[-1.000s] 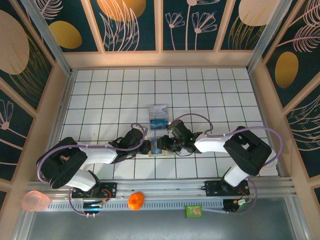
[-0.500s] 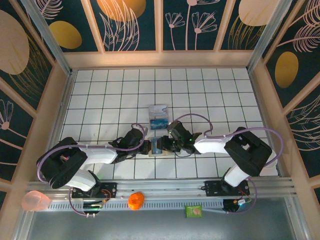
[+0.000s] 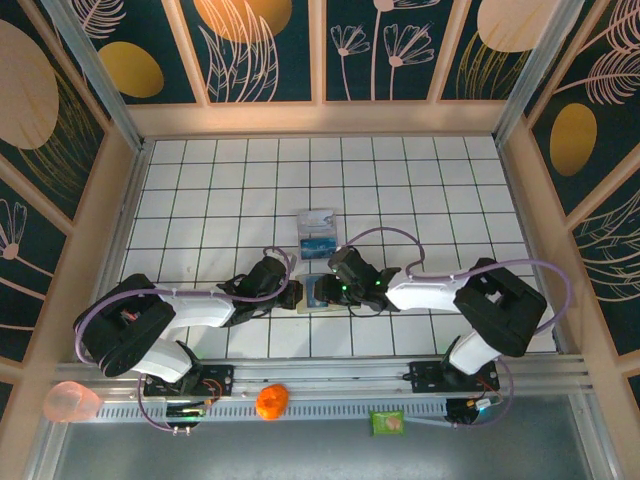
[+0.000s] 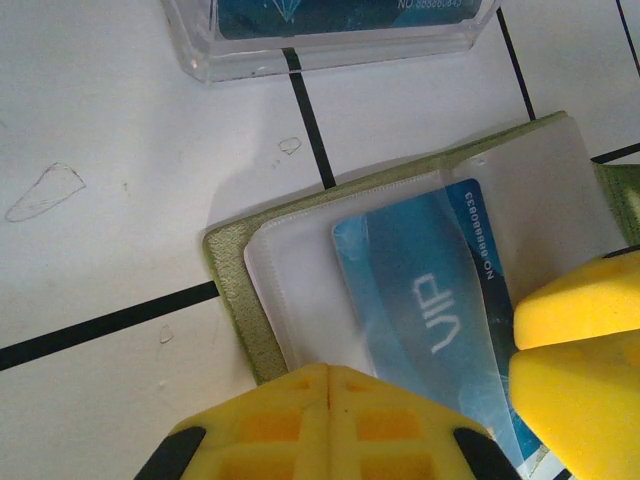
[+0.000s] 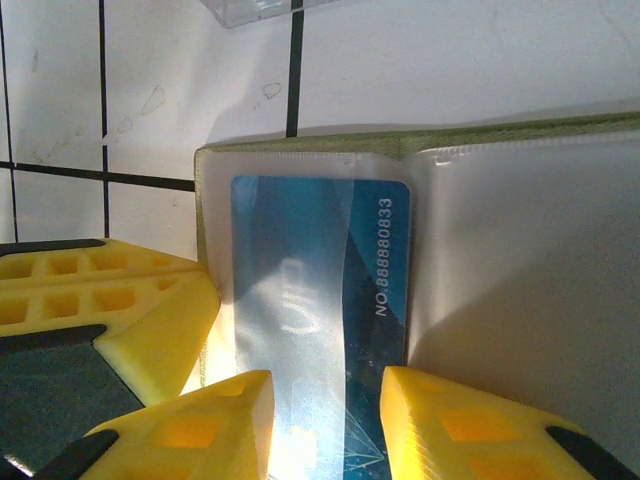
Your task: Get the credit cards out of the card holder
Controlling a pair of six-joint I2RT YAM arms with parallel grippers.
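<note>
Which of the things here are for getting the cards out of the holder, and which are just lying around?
For the job: card holder, blue VIP card in its pocket, clear case with another blue card.
Lying about: orange object, pink cup, green packet, all by the near rail.

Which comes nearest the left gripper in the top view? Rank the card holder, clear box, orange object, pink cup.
1. card holder, just right of the left gripper.
2. clear box, farther back.
3. orange object, on the near rail.
4. pink cup, near-left corner.
</note>
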